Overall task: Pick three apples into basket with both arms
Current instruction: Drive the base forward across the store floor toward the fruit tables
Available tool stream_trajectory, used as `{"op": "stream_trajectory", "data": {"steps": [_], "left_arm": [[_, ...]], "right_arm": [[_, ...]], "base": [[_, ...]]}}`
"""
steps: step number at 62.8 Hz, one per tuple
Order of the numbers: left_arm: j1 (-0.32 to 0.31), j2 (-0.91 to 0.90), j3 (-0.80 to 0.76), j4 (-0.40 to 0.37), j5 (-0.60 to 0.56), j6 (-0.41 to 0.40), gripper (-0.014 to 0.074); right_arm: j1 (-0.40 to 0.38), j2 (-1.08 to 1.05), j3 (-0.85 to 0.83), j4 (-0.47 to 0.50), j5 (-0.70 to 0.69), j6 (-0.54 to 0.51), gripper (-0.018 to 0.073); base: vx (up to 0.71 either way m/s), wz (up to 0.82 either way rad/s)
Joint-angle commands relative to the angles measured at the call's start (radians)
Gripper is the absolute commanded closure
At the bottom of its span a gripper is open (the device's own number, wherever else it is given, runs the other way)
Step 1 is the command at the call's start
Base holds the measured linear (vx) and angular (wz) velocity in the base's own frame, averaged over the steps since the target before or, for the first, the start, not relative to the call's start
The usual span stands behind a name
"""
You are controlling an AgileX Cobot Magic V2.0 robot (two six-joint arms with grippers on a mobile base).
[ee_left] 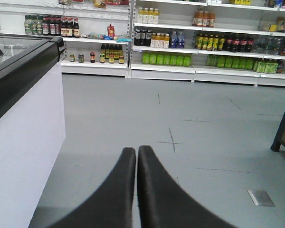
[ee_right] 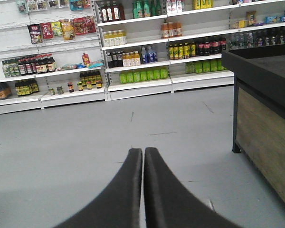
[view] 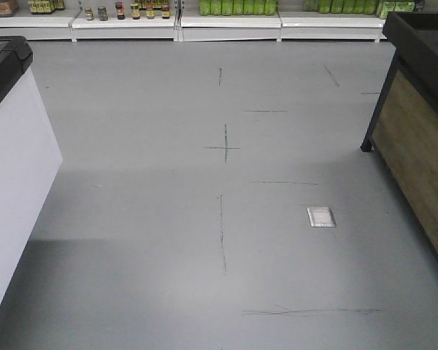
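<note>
The left gripper [ee_left: 136,156] and right gripper [ee_right: 143,157], matte black wedges low in their wrist views, are pressed closed on nothing. Beyond lies the smooth grey floor [view: 131,219], with a glossy white freezer [ee_left: 23,123] at left and a wood-panelled stand [ee_right: 266,128] at right. The apples and basket appear nowhere, so I judge the base might clip either cabinet while searching.

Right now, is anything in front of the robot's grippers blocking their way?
Nothing visible stands ahead of the left gripper or right gripper, only grey floor. No apples or basket show in any view.
</note>
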Motion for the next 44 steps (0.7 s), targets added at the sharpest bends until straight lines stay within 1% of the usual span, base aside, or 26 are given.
{"op": "stream_trajectory", "data": {"steps": [1,44], "left_arm": [[0.001,-0.014,0.009,-0.001,-0.066,0.002,0.0603],[0.001,-0.014,0.009,-0.001,-0.066,0.002,0.0603]], "right_arm": [[-0.005,-0.013,0.011,-0.011,-0.075,-0.002,0.0564],[-0.005,-0.013,0.011,-0.011,-0.075,-0.002,0.0564]], "base": [[0.00,0.00],[0.00,0.00]]}}
